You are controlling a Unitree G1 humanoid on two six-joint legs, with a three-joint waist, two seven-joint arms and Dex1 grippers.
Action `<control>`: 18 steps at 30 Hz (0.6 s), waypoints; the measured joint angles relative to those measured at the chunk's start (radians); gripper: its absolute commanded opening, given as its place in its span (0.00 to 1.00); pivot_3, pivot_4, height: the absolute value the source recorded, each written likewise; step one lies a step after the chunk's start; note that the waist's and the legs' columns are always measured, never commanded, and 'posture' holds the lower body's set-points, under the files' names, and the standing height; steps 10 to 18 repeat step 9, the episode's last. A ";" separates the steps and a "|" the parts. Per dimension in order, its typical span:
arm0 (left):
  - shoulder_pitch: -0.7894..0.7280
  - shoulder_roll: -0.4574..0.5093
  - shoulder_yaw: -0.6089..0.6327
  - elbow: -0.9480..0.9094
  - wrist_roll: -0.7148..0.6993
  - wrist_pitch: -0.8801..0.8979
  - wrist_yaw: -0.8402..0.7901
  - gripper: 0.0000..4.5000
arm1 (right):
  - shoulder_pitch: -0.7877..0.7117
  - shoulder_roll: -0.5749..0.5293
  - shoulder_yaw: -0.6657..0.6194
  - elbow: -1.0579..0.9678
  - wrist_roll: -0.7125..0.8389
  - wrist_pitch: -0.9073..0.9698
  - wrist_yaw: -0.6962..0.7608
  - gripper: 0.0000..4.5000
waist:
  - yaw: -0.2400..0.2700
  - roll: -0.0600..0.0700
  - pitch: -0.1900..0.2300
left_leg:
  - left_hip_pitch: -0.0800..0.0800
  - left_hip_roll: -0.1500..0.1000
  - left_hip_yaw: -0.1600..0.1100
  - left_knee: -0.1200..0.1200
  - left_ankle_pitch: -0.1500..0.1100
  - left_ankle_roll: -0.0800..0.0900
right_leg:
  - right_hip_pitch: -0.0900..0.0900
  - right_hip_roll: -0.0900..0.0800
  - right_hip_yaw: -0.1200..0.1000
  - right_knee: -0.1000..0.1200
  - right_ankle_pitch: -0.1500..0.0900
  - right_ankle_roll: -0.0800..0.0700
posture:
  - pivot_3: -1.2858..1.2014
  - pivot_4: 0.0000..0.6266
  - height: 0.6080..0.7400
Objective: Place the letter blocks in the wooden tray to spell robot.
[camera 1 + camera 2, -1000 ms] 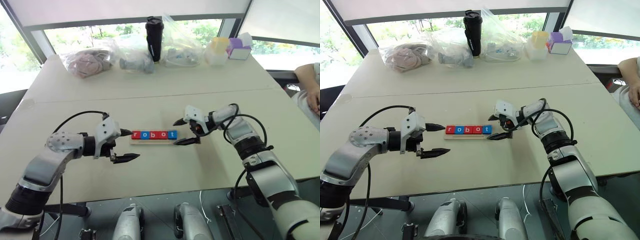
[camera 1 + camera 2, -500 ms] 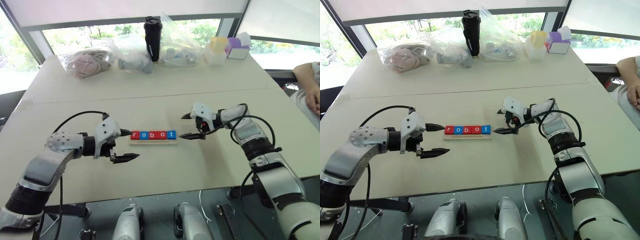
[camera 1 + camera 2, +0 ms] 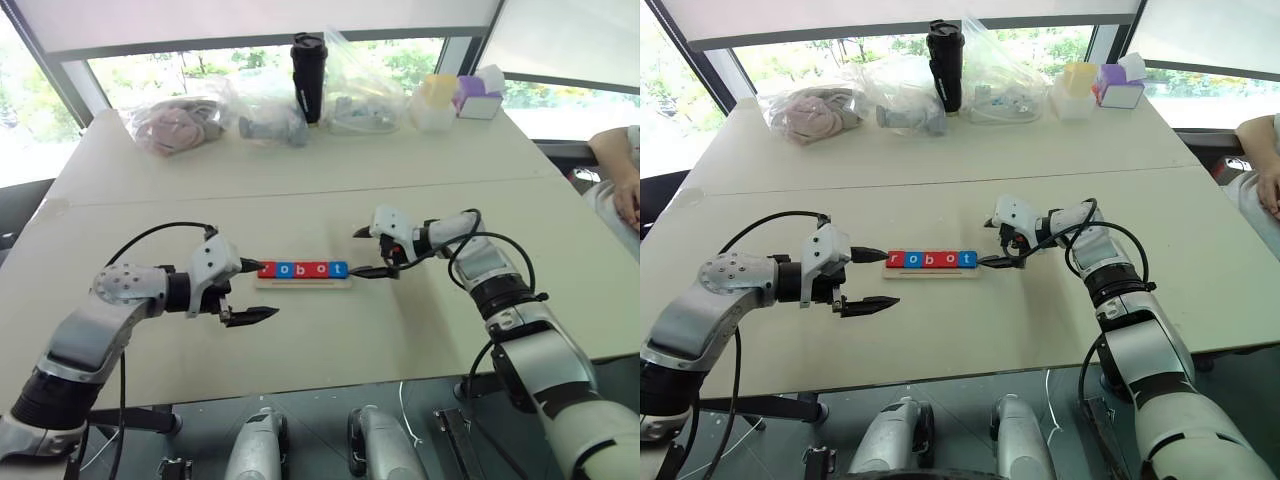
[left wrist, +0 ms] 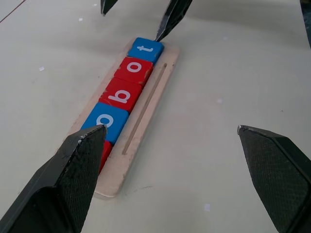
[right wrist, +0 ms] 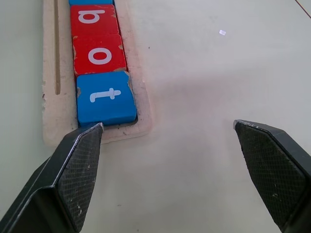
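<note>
On the pale bench, the wooden tray lies crosswise near the middle, with bags and a black tumbler far off at 12 o'clock. All 5 letter blocks sit in it, reading r-o-b-o-t: red, blue, red, red, blue.

The left gripper waits at the tray's 9 o'clock end, fingers spread wide and holding nothing, the upper tip just beside the r block. The right gripper stands at the 3 o'clock end, equally wide and empty, its lower tip close against the t block.

The word looks complete, so only squaring the row seems left. Any nudge should be light and run along the tray; a sideways push could shift the tray or lift a tile over the rim.
</note>
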 measured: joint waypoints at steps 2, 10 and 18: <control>0.018 -0.003 0.036 -0.006 -0.028 0.020 0.013 1.00 | 0.025 -0.055 -0.004 -0.055 -0.005 -0.003 -0.003 0.99 | 0.001 0.000 0.000 | -0.001 0.000 0.000 0.000 0.000 0.000 | 0.000 0.000 0.000 0.000 0.000 0.000 | 0.52 0.24 1.00; 0.241 0.025 0.288 -0.099 -0.152 0.152 0.069 1.00 | 0.414 -0.184 -0.230 -0.662 0.163 0.369 -0.093 0.99 | -0.003 0.000 0.000 | 0.001 0.001 -0.003 -0.004 0.000 0.000 | -0.001 0.000 0.000 0.000 -0.001 0.002 | 0.52 0.24 1.00; 0.241 0.025 0.288 -0.099 -0.152 0.152 0.069 1.00 | 0.414 -0.184 -0.230 -0.662 0.163 0.369 -0.093 0.99 | -0.003 0.000 0.000 | 0.001 0.001 -0.003 -0.004 0.000 0.000 | -0.001 0.000 0.000 0.000 -0.001 0.002 | 0.52 0.24 1.00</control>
